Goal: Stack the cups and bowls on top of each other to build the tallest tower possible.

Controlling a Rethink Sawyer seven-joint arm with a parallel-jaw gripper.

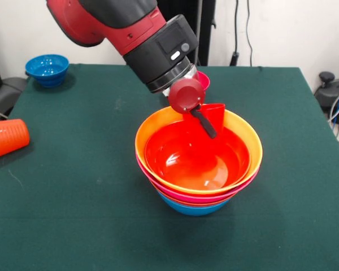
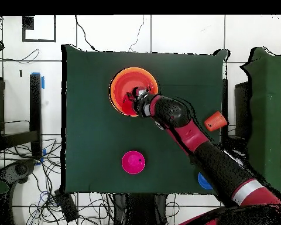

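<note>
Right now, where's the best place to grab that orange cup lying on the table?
The ribbed orange cup lies on its side near the table edge. Probably come straight down and pinch across its ribbed wall at mid-length, since the rim faces sideways and isn't reachable from above.

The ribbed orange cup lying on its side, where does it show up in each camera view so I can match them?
Front view: the ribbed orange cup lies on its side at the left edge of the table, apart from everything else.
Overhead view: the same cup sits near the table's right edge, just right of the arm.
Shared landmark: the tower of nested bowls, which the cup lies well clear of in both views.
</note>
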